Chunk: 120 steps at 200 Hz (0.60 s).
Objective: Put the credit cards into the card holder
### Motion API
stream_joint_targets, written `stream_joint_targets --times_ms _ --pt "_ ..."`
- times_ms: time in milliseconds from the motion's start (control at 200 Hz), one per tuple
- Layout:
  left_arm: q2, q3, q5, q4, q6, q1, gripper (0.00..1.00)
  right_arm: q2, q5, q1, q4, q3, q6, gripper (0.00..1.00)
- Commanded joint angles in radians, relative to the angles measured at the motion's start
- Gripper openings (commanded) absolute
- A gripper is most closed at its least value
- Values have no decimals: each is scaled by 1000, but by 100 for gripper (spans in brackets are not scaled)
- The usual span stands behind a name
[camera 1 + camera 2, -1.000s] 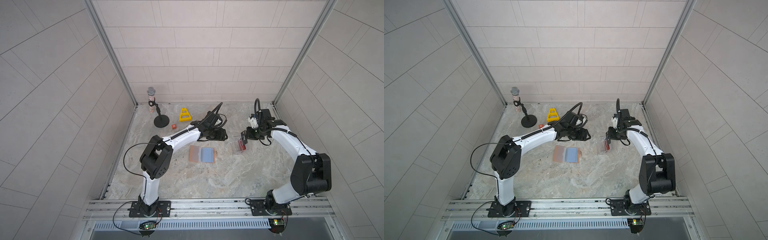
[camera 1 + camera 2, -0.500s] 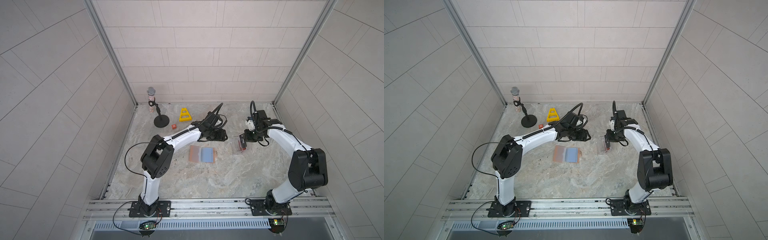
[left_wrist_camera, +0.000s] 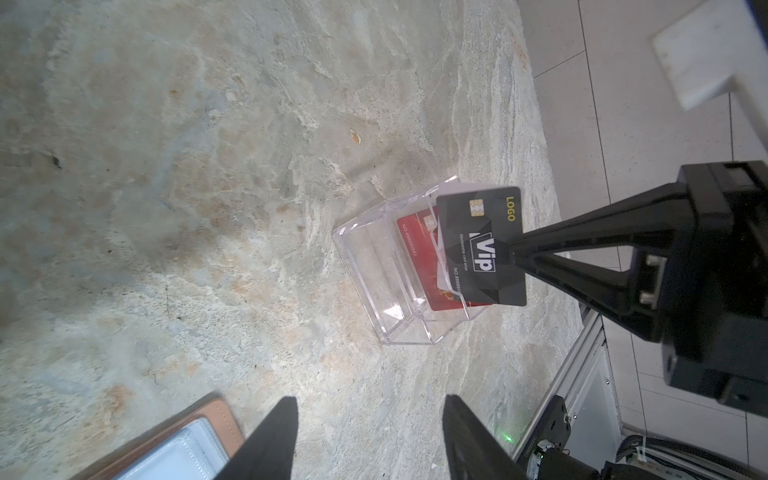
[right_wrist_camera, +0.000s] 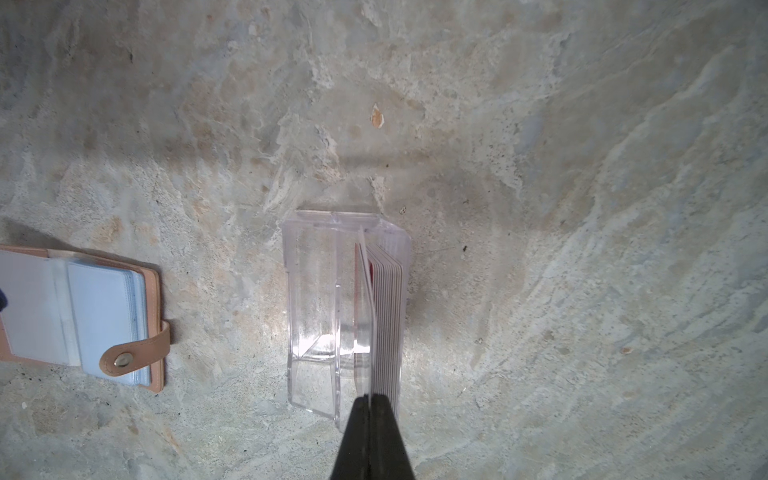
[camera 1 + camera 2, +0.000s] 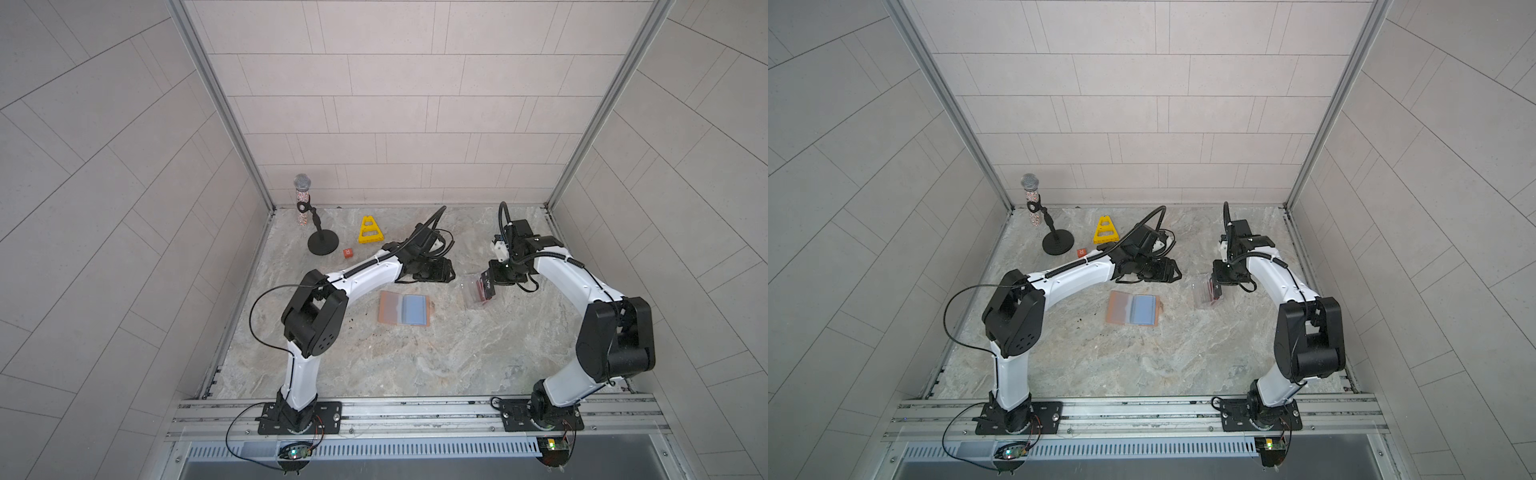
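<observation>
- The VIP card [image 3: 482,249] is showing black, with white "Vip" lettering, a gold "LOGO" and a gold chip.
- The red cards [image 3: 415,266] are showing red faces with pale numbers. In the right wrist view their stacked edges are reading as thin white and red stripes.
- The card holder [image 5: 403,309] is showing tan-pink outside and blue-grey inside.
- The box [image 3: 365,257] is looking clear.
- The table [image 5: 415,365] is showing grey-beige marbling.
- The triangle frame [image 5: 370,230] is showing yellow, and the small tag [image 5: 348,252] orange.

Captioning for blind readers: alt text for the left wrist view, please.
The shut right gripper pinches a black plastic "VIP" card at a clear plastic box holding red cards, on a marbled stone table. The open left gripper and a corner of a tan leather card holder show nearby.
</observation>
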Motion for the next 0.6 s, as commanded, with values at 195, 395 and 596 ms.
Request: stream_joint_targets --times_ms 195,395,596 --pt "5 17 5 -10 7 -2 61 15 44 22 -38 12 -10 1" --pt "3 18 5 -10 7 -2 61 16 65 29 -45 22 -9 6" --pt "3 19 5 -12 8 -2 61 23 71 34 -47 25 -11 9"
